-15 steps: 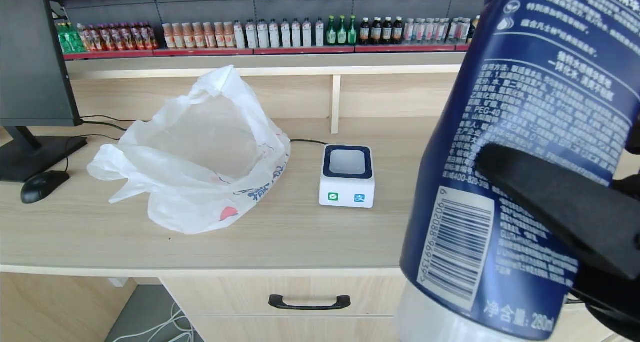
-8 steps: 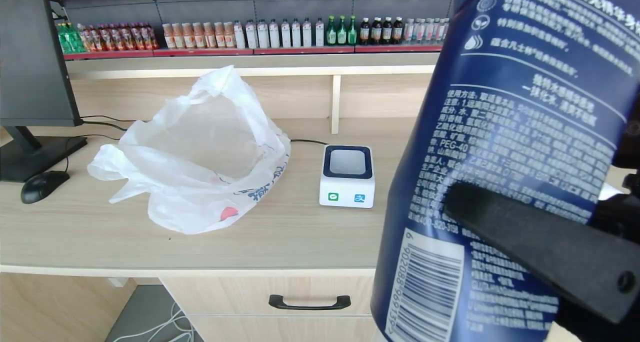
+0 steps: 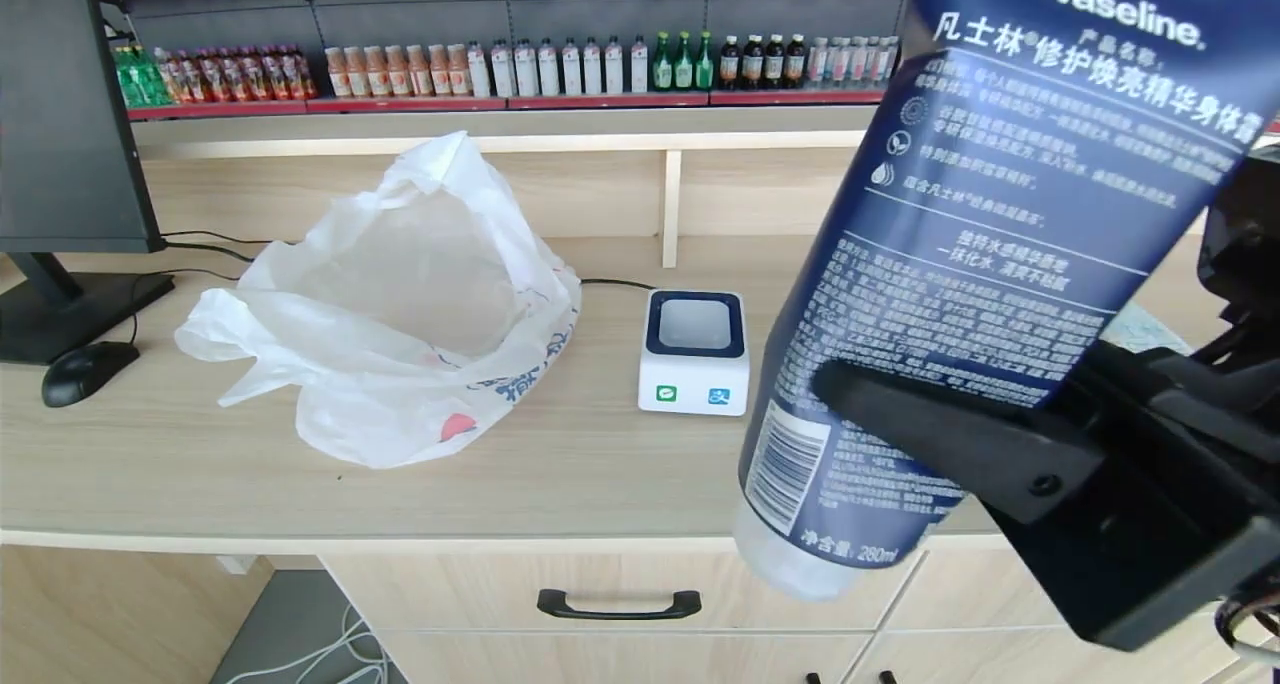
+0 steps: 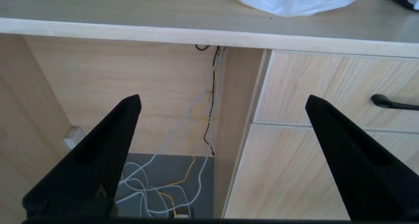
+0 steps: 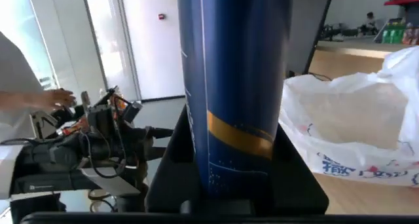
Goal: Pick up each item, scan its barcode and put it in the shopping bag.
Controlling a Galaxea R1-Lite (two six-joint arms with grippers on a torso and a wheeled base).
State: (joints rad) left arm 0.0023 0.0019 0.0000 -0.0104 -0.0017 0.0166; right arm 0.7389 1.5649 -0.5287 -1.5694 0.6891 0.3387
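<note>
Blue lotion tube (image 3: 1000, 244) hangs tilted in the air on my head cam, pale cap end lowest, just right of the scanner (image 3: 694, 352). I've got the right gripper (image 3: 880, 404) clamped across it. On the counter (image 3: 600, 464), the shopping bag (image 3: 400, 294) sits open, left of the scanner.

Left wrist cam: left gripper (image 4: 222, 103) spread wide, facing the cabinet (image 4: 314, 119) under the counter.

Right wrist cam: tube (image 5: 236, 67) pinched between the fingers (image 5: 298, 171), bag (image 5: 353, 126) beyond.
</note>
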